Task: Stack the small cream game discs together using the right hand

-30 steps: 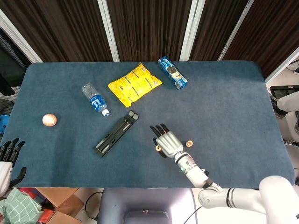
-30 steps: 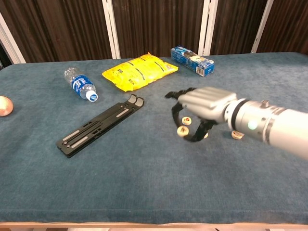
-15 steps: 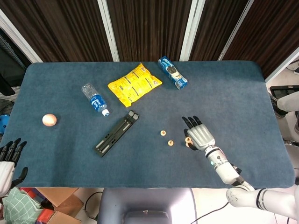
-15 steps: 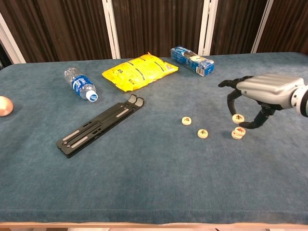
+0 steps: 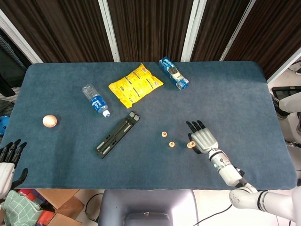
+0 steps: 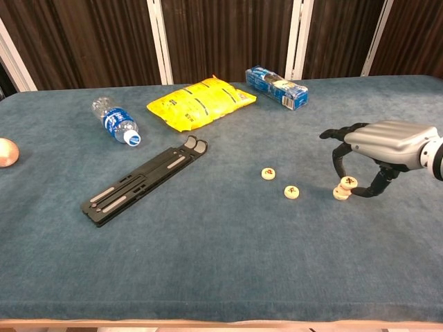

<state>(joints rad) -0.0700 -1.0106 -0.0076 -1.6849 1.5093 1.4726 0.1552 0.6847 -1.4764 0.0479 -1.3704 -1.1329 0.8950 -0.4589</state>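
1. Nearest the robot, the left hand (image 5: 8,160) hangs off the table's near left corner with fingers apart and nothing in them. It takes no part, as the task assigns the work to the other arm.
2. The right hand (image 6: 377,149) arches over the near right part of the blue table (image 5: 235,94). Thumb and fingertips (image 6: 340,155) curl down around the top disc (image 6: 348,182). Contact looks likely, but a firm pinch versus a loosening hold cannot be told from these views.
3. That top disc sits slightly off-centre on two lower discs (image 6: 339,194), so the stack has begun here. Judged reason for the arched pose: it keeps the palm clear so the disc can be lowered squarely.
4. Disc count: five cream game discs in total. Three are in the stack; the nearer loose disc (image 6: 292,191) and the farther loose disc (image 6: 268,173) lie apart just left of it, unstacked. Two placements appear to remain.
5. Mid-table, left of the discs: one black folded stand (image 5: 117,134), lying diagonal.
6. Far left edge: one peach-coloured ball (image 5: 49,121).
7. Farther back: one plastic water bottle (image 5: 96,100) on its side, one yellow snack bag (image 5: 135,85), one blue biscuit pack (image 5: 173,73). All sit well apart from the working area.
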